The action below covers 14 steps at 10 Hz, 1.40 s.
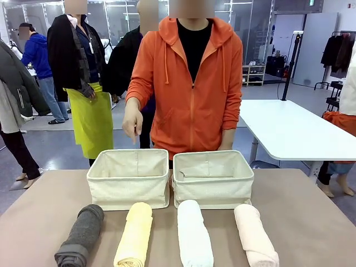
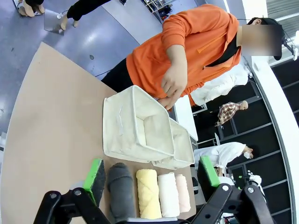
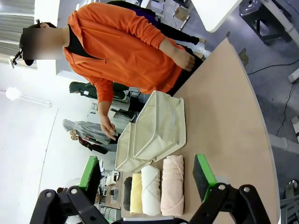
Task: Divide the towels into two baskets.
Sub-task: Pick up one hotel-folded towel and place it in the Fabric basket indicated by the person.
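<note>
Four rolled towels lie in a row near the table's front edge: dark grey (image 1: 80, 236), pale yellow (image 1: 134, 235), white (image 1: 194, 234) and pale pink (image 1: 255, 235). Behind them stand two beige canvas baskets side by side, the left basket (image 1: 128, 178) and the right basket (image 1: 213, 178), with nothing visible inside them. In the left wrist view my left gripper (image 2: 152, 178) is open, held back from the towels and pointing nearly level. My right gripper (image 3: 147, 170) is open, also held back from the towels and pointing nearly level.
A person in an orange hoodie (image 1: 192, 83) stands behind the baskets, one hand (image 1: 132, 121) pointing down over the left basket. The brown table (image 1: 311, 217) has free room at both sides. A white table (image 1: 289, 130) stands behind on the right.
</note>
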### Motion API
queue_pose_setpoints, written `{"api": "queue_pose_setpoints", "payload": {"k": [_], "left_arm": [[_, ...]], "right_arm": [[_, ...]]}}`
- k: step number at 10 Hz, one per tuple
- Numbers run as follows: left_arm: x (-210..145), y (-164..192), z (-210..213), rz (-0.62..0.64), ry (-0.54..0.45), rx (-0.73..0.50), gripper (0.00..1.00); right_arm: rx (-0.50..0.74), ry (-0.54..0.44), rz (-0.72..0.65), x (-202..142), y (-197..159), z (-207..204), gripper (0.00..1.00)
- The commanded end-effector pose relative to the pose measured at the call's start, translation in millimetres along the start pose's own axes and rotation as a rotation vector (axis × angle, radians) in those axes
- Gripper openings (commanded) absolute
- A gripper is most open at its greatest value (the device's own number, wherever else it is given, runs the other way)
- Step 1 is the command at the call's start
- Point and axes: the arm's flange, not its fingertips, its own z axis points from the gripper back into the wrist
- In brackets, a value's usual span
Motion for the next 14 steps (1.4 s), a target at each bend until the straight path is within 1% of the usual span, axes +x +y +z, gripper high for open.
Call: {"api": "queue_pose_setpoints", "payload": {"k": [1,5,6,7,8,9,10,11,12,14], "left_arm": [[2.2,0.2,2.3,-0.006,-0.008,-0.026,1.0],[2.2,0.2,2.3,-0.006,-0.008,-0.026,1.0],[0.0,0.0,0.0,0.0,0.0,0.0,1.0],[-0.9,-25.9,-10.6,-0.1,0.1,0.058,1.0],[-6.0,-43.5,-28.1,-0.129,0.178,0.091,1.0],[-14.8,-58.6,-49.8,-0.18,0.255,0.155,1.0],[-24.8,-67.2,-69.6,-0.22,0.321,0.181,1.0],[-35.9,-69.4,-90.1,-0.267,0.375,0.267,1.0],[-51.2,-70.4,-109.8,-0.31,0.455,0.321,1.0],[-87.5,-70.5,-142.9,-0.446,0.621,0.43,1.0]], "right_arm": [[0.013,-0.007,-0.002,1.3,4.4,1.4,1.0],[0.013,-0.007,-0.002,1.3,4.4,1.4,1.0],[0.013,-0.007,-0.002,1.3,4.4,1.4,1.0],[0.013,-0.007,-0.002,1.3,4.4,1.4,1.0],[0.013,-0.007,-0.002,1.3,4.4,1.4,1.0],[0.013,-0.007,-0.002,1.3,4.4,1.4,1.0],[0.013,-0.007,-0.002,1.3,4.4,1.4,1.0],[0.013,-0.007,-0.002,1.3,4.4,1.4,1.0],[0.013,-0.007,-0.002,1.3,4.4,1.4,1.0],[0.013,-0.007,-0.002,1.3,4.4,1.4,1.0]]}}
